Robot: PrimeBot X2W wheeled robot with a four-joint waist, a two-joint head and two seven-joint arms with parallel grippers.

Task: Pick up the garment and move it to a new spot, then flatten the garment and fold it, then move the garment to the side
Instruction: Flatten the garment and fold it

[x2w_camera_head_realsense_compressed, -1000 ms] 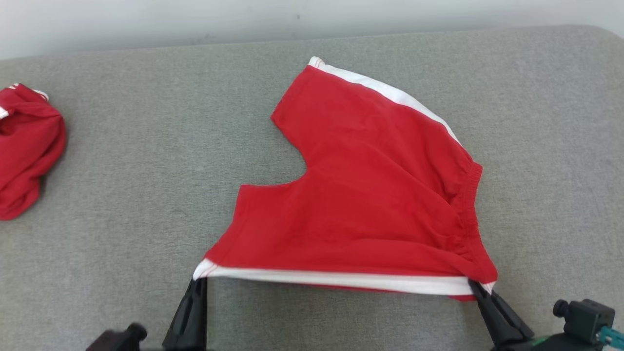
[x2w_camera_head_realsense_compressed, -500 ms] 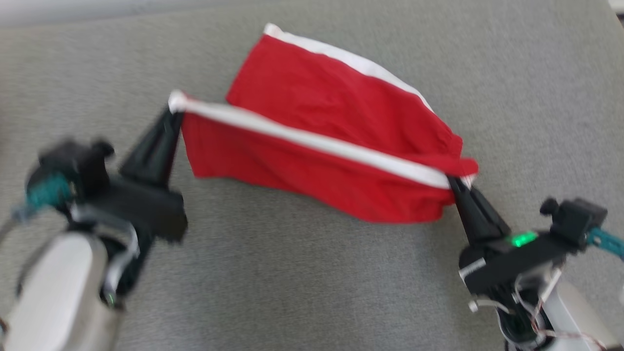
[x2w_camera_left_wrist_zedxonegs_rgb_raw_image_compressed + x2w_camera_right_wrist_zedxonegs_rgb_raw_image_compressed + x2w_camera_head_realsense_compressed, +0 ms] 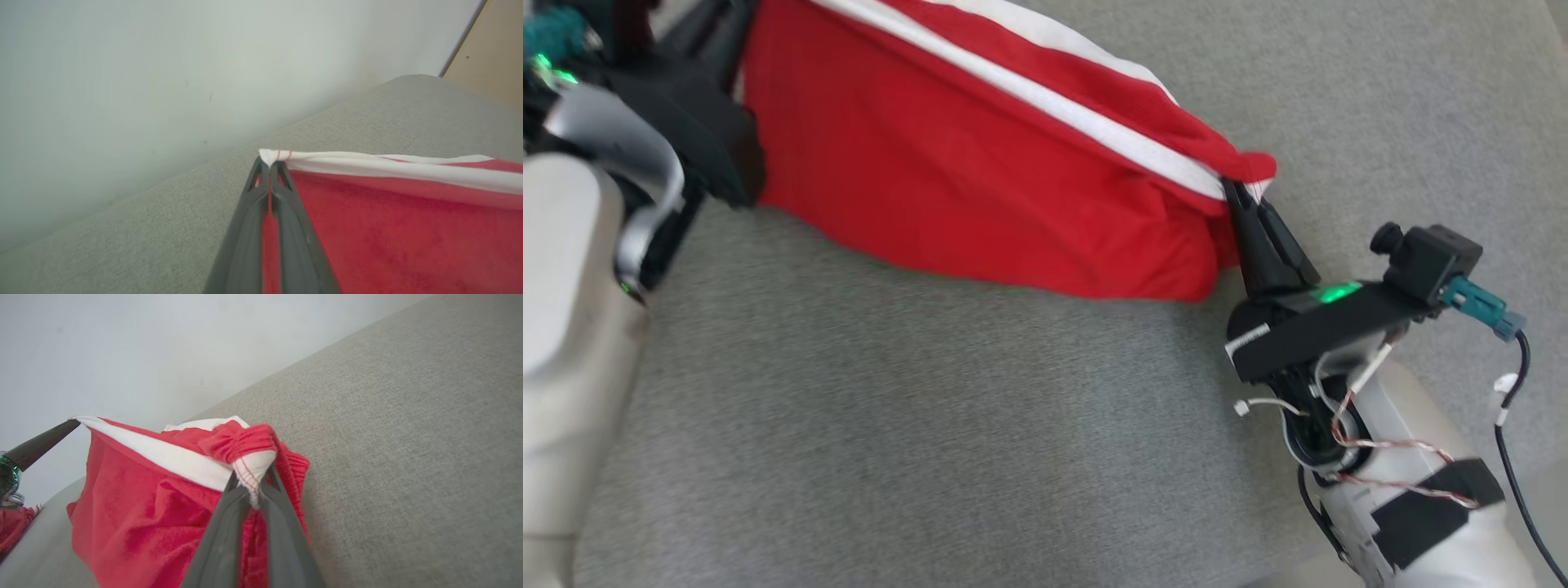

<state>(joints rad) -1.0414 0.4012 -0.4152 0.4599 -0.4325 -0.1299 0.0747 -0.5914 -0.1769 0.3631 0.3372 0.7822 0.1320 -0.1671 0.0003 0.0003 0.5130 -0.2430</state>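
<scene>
The garment point(image 3: 980, 171) is a pair of red shorts with white side stripes, stretched between my two grippers above the grey surface. My left gripper point(image 3: 269, 162) is shut on the white-trimmed leg-hem corner, at the upper left of the head view. My right gripper point(image 3: 1240, 192) is shut on the waistband corner point(image 3: 251, 467), where red elastic bunches over the fingertips. The held white stripe point(image 3: 1045, 102) runs taut from one gripper to the other. Red cloth point(image 3: 135, 514) hangs down from it toward the surface. The other striped edge point(image 3: 1054, 37) sits just behind.
A grey upholstered surface point(image 3: 931, 425) spreads under and around the garment, with a pale wall point(image 3: 122, 81) along its far edge. A second bunched red garment point(image 3: 12, 526) lies far off past my left arm. A tan panel point(image 3: 494, 57) stands beyond the surface's corner.
Both grippers have lifted the near striped edge off the surface and carried it up and over toward the far striped edge. The head camera has also shifted, bringing both arms more into view.
</scene>
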